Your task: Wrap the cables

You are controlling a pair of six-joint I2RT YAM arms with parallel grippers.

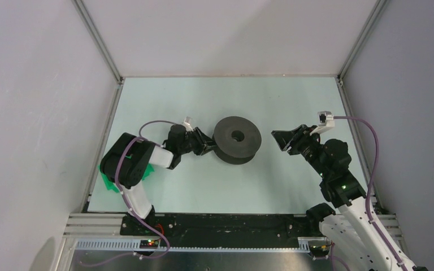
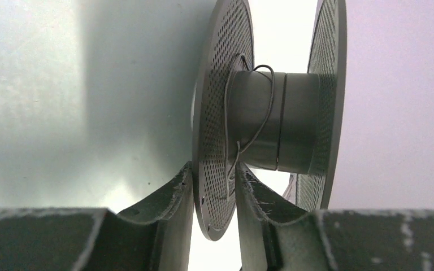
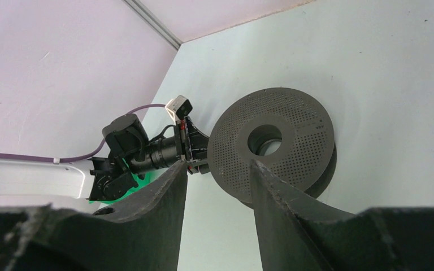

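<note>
The dark grey spool point(image 1: 237, 139) lies tilted on the table's middle. My left gripper point(image 1: 206, 144) is at its left rim. In the left wrist view the jaws point(image 2: 215, 172) are partly open around the edge of one perforated flange point(image 2: 220, 113). The thin black cable point(image 2: 268, 107) loops loosely over the spool's core and runs down the flange's inner face between the flange and one finger point(image 2: 254, 195). My right gripper point(image 1: 278, 140) is open and empty, a short way right of the spool. In the right wrist view the spool point(image 3: 294, 138) shows beyond its fingers. The cable does not show in the top view.
A green piece point(image 1: 110, 183) lies under the left arm near the table's left edge. Metal frame posts and pale walls close in the mint table point(image 1: 294, 101) on three sides. The left arm point(image 3: 141, 149) shows in the right wrist view.
</note>
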